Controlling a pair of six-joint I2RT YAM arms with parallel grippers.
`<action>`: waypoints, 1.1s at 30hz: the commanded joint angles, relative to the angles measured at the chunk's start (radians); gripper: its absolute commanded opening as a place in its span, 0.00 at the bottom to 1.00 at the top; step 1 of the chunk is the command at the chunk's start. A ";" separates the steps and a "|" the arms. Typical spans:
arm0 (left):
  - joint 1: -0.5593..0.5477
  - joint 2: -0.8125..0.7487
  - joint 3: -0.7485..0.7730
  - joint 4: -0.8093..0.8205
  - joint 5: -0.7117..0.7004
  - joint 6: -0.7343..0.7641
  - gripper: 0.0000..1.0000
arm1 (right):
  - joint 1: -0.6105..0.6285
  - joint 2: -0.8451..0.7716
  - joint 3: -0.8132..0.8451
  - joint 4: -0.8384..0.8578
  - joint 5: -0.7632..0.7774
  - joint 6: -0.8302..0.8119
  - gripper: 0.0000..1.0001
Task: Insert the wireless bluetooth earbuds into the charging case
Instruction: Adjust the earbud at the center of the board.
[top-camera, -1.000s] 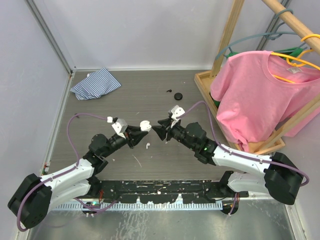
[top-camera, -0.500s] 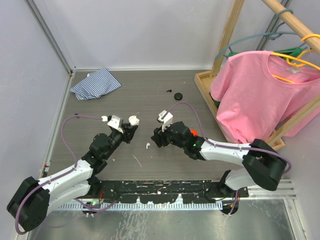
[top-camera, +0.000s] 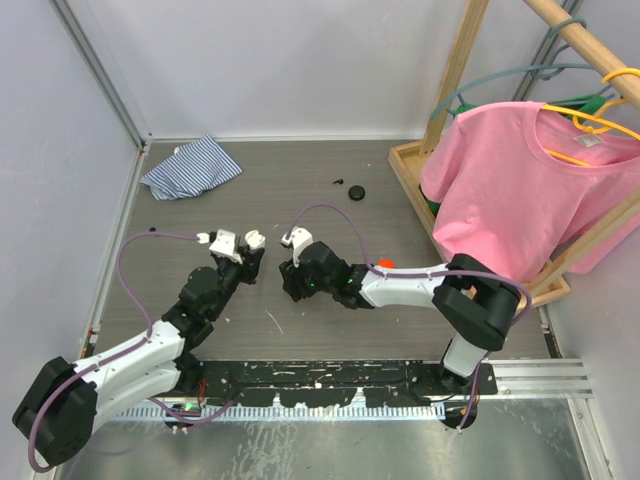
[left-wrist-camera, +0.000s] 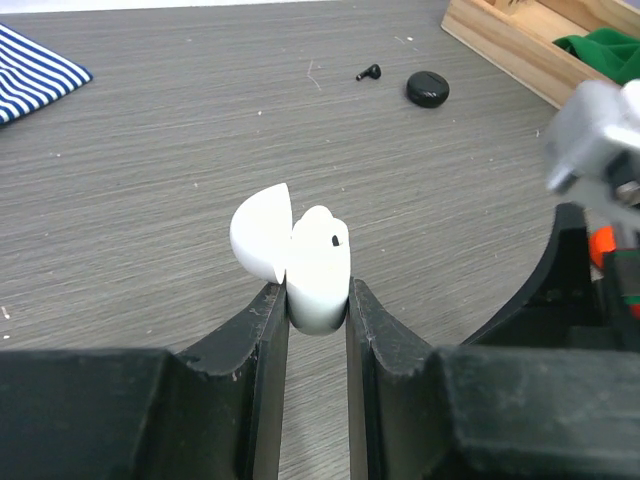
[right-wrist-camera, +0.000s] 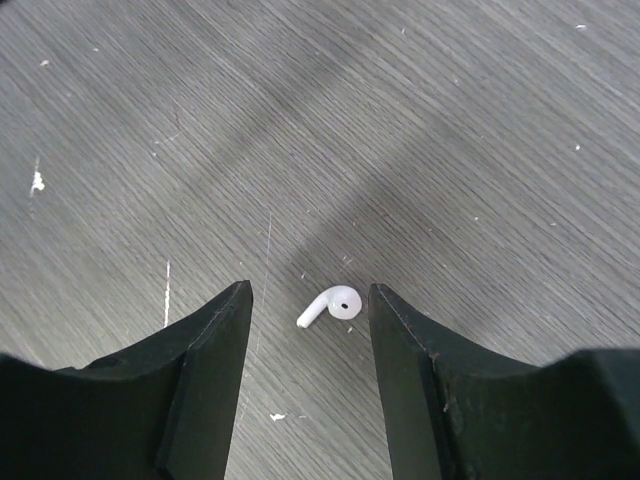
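My left gripper (left-wrist-camera: 317, 296) is shut on the white charging case (left-wrist-camera: 312, 268), which it holds upright with its lid (left-wrist-camera: 262, 232) flipped open to the left. One white earbud (left-wrist-camera: 326, 232) sits in the case. From above, the case (top-camera: 253, 238) shows at the tip of the left gripper (top-camera: 251, 248). A second white earbud (right-wrist-camera: 331, 305) lies on the table, stem pointing left. My right gripper (right-wrist-camera: 310, 292) hangs open just above it, one finger on each side, touching nothing. In the top view the right gripper (top-camera: 290, 281) points down and hides that earbud.
A black earbud (top-camera: 339, 182) and a round black case (top-camera: 356, 193) lie further back; both also show in the left wrist view, the earbud (left-wrist-camera: 369, 72) and the case (left-wrist-camera: 428, 89). A striped cloth (top-camera: 190, 167) is at the back left. A wooden rack (top-camera: 410, 175) with a pink shirt (top-camera: 520, 190) stands on the right.
The right arm swung left and down over the white earbud on the table, and its jaws widened. The left arm drew back to the left with the case.
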 joint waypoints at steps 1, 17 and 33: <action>0.000 -0.035 0.025 0.033 -0.047 0.005 0.00 | 0.017 0.056 0.094 -0.068 0.072 0.020 0.56; 0.000 -0.030 0.026 0.037 -0.035 0.000 0.00 | 0.054 0.157 0.194 -0.238 0.146 0.012 0.53; 0.000 -0.030 0.028 0.037 -0.020 -0.003 0.00 | 0.039 0.079 0.140 -0.326 0.221 -0.037 0.46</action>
